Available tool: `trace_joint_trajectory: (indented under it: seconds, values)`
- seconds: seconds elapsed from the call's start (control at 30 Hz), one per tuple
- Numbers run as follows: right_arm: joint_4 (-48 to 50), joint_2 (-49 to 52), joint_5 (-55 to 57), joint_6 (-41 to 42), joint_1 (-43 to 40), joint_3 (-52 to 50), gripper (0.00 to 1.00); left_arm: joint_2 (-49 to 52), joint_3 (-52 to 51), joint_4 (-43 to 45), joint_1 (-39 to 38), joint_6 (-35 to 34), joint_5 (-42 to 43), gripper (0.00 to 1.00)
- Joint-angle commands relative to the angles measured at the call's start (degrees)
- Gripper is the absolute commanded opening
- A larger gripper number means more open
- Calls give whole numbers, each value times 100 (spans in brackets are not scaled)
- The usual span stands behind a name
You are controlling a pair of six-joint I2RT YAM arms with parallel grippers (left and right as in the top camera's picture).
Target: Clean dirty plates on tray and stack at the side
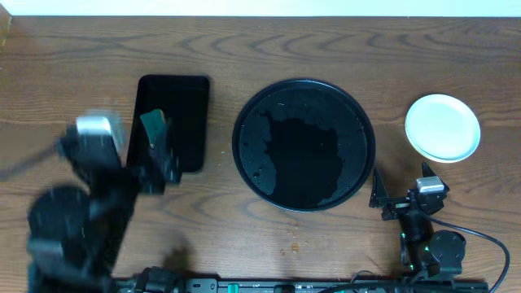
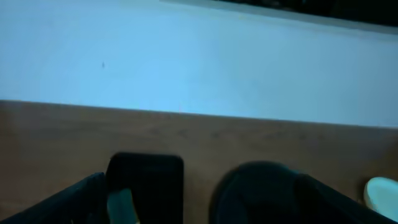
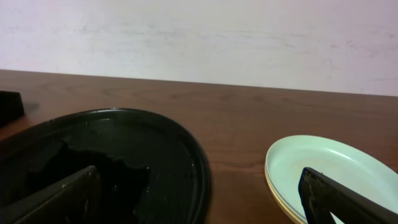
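The plates (image 1: 443, 128) stand in a stack on the table to the right of the round black tray (image 1: 260, 122). The top plate is pale blue-white, and a pale yellow edge shows under it in the right wrist view (image 3: 323, 168). Nothing lies on the tray (image 3: 155, 155), which is wet and glossy. My right gripper (image 1: 400, 194) is open and empty near the front edge, between tray and stack (image 3: 199, 211). My left gripper (image 1: 163, 167) is blurred over the front of the rectangular tray. Its fingers are spread wide and empty in the left wrist view (image 2: 205, 214).
A smaller rectangular black tray (image 1: 183, 102) lies left of the round tray, with a green sponge (image 1: 153, 124) on it. The sponge (image 2: 121, 205) and the round tray (image 2: 261, 186) show blurred in the left wrist view. A pale wall stands behind the table.
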Motion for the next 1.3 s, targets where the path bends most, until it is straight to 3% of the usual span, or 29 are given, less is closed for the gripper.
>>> trace_joint_trajectory:
  seconds: [0.0, 0.13, 0.43, 0.57, 0.9, 1.17, 1.27]
  values:
    - [-17, 4, 35, 79, 48, -4, 99, -772, -1099, -9, 0, 140, -31, 94]
    - [-17, 4, 35, 79, 48, -4, 99, -1818, -2361, 339, 144, 140, -31, 94]
    - [-17, 4, 35, 79, 48, -4, 99, -3305, -4623, 4227, 428, 96, 98, 94]
    - [-17, 4, 35, 79, 48, -4, 99, -3530, -5333, 5368, 428, 90, 208, 94]
    - [-17, 4, 35, 79, 48, -4, 99, -3539, -6367, 5366, 428, -33, 293, 94]
    - [-17, 4, 35, 79, 48, -4, 99, -3536, -6354, 3296, 444, -28, 42, 94]
    - [-17, 4, 35, 79, 48, -4, 99, -3532, -6354, 3344, 444, -13, -57, 94]
